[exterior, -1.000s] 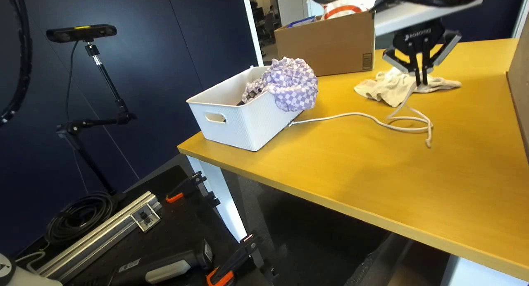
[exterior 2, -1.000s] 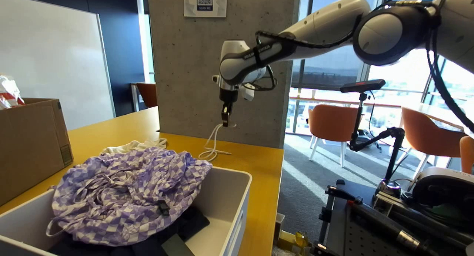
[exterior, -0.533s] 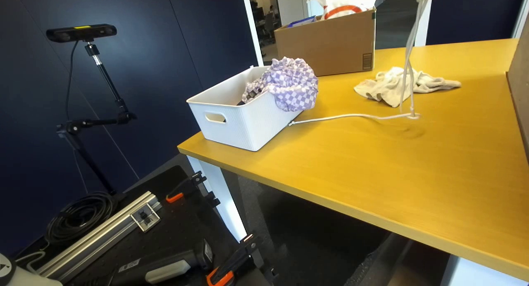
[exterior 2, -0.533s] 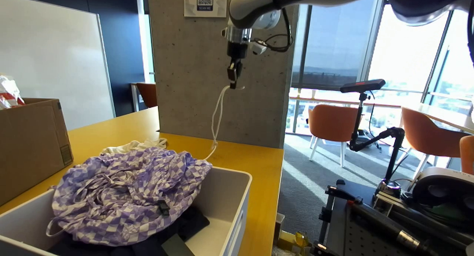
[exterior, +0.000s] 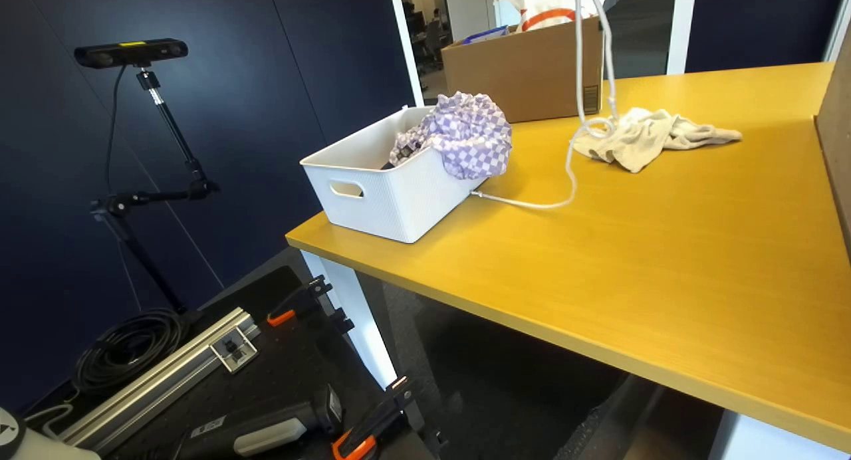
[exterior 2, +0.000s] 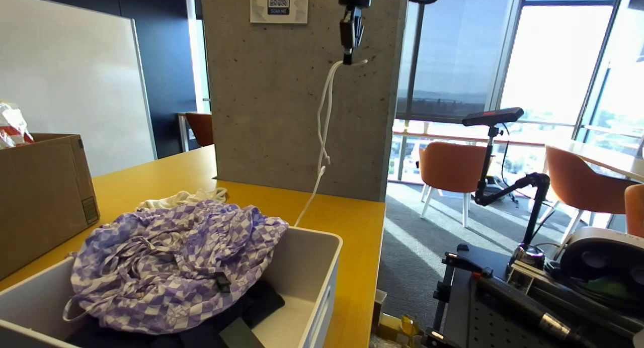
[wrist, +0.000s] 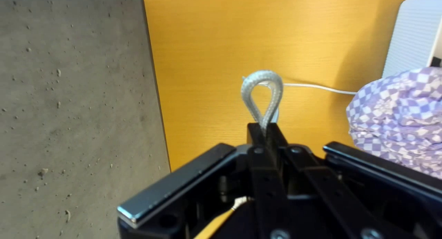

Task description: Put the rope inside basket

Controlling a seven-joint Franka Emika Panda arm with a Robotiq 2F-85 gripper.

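Rope [exterior 2: 322, 170] in pincer [wrist: 264, 129] (looped), near basket [exterior: 425, 197]

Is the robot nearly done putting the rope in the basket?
Only partway. Done: the gripper pinches the rope, with a loop poking out. In hand: it hangs partly lifted, one end down on the table by the basket. Left: probably carrying it over, lowering it in and letting go; I see none inside yet.

Black fingers [wrist: 255, 138], silvery round screw heads [wrist: 371, 233], curved black cable [exterior 2: 425, 1].
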